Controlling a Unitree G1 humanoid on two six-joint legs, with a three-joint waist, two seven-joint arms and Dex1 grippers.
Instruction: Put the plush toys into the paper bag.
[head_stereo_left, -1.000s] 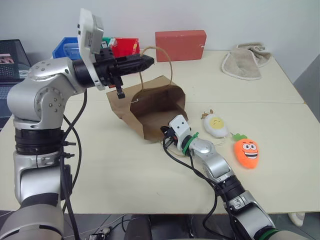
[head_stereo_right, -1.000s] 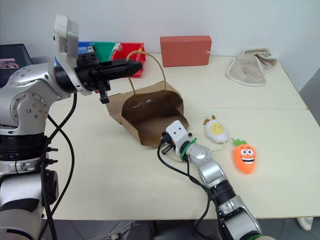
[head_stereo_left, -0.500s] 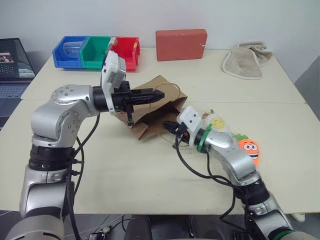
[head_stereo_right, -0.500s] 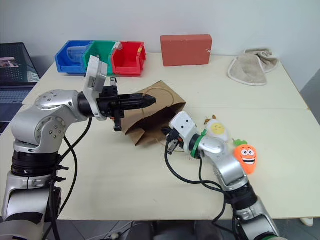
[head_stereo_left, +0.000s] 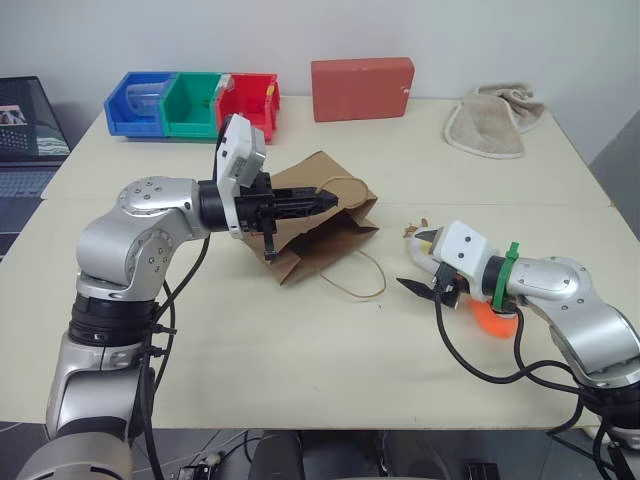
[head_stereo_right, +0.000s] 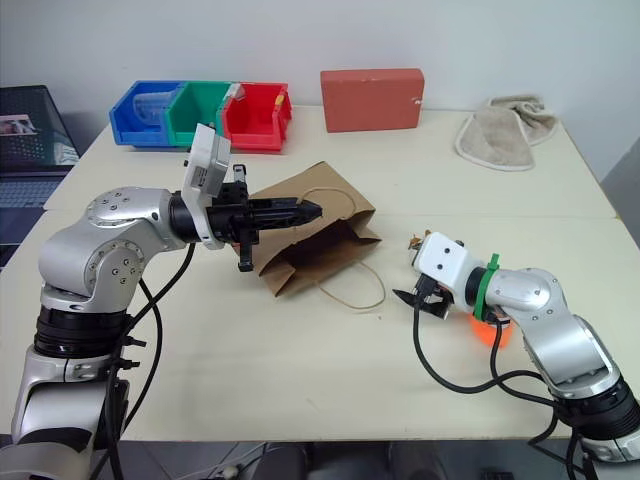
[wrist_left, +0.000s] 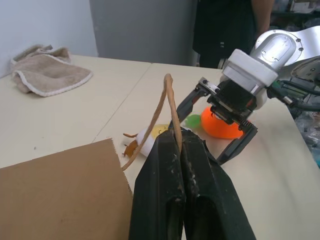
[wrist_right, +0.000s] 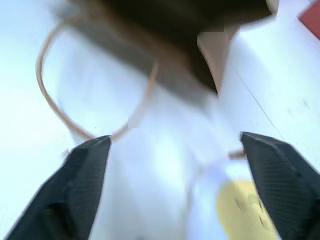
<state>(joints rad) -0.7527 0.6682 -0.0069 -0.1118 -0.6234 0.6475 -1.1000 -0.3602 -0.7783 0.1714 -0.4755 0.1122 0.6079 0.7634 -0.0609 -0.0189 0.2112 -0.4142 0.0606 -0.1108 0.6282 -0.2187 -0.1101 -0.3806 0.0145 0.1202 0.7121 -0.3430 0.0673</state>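
Left eye view: left pincer (head_stereo_left: 322, 198) clenched on a tan loop handle (wrist_left: 170, 100) of the brown kraft paper bag (head_stereo_left: 325, 235) — slumped at centre; right pincer (head_stereo_left: 416, 262) spread wide, empty, beside the white egg plush (wrist_left: 152, 136).

Head views overlook the table (head_stereo_left: 300, 340); wrist views close in on its middle.

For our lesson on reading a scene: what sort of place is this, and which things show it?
Probably a robotics lab or test workspace. Plain cream tables stand against a bare wall, coloured plastic parts bins sit at the back, and a laptop rests on a side table.
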